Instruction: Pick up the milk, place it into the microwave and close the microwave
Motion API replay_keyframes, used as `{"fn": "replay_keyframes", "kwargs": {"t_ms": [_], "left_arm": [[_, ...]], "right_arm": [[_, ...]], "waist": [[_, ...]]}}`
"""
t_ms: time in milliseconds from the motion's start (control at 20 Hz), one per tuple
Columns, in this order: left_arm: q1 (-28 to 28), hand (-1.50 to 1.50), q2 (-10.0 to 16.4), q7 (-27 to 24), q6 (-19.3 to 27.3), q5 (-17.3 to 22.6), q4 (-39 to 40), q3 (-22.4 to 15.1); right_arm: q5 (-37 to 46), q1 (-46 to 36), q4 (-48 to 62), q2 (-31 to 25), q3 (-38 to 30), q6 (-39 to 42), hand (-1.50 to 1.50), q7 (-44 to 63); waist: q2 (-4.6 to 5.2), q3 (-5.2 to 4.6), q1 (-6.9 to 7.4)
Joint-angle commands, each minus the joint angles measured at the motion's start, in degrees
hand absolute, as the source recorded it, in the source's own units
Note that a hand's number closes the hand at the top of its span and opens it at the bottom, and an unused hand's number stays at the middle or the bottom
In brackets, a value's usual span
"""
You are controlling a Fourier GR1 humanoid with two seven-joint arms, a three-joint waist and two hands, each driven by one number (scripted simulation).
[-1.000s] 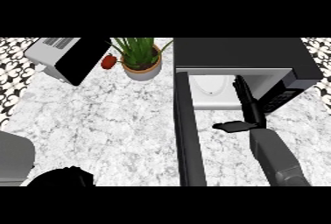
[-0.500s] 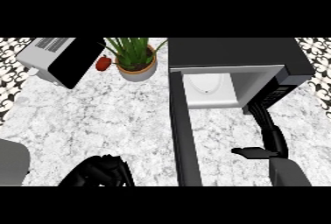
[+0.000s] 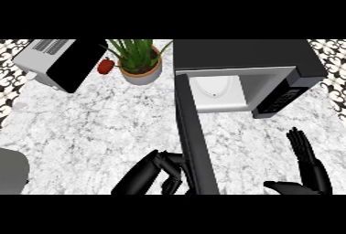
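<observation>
Marble counter point(image 3: 94, 128): toaster point(image 3: 57, 61) far-left, small red object point(image 3: 105, 66), potted plant point(image 3: 140, 68), open microwave point(image 3: 243, 55) right.

Bright, even light over counter point(image 3: 101, 123) & microwave point(image 3: 243, 52), shadows v. faint.

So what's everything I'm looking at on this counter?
Counter: one, white-grey marble, across the view.
Microwave: one, black, pale inside, back right; its door stands open toward the robot.
Pale round turntable: one, inside the microwave.
Toaster-like appliance: one, white and black, back left.
Potted plant: one, green, tan pot, back centre.
Red item: one, left of the pot.
Grey object: one, left edge, cut off.
Left hand: one, black, left of the door.
Right hand: one, black, open, lower right.
</observation>
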Motion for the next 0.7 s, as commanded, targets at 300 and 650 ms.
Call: {"fn": "replay_keyframes", "kwargs": {"t_ms": [300, 650], "left_arm": [[-11.6, 1.5, 0.0, -11.6, 15.6, -1.3, 27.5, -10.3], [-19.2, 1.5, 0.0, -19.3, 28.8, 8.6, 36.1, -14.9]], "right_arm": [[-5.5, 14.3, -22.1, -4.9, 3.7, 10.5, -1.5, 1.0], [-14.4, 17.9, -34.4, -6.8, 5.5, 15.9, -1.5, 6.3]], "waist": [[0.43, -0.08, -0.82], [0.77, -0.19, -2.78]]}}
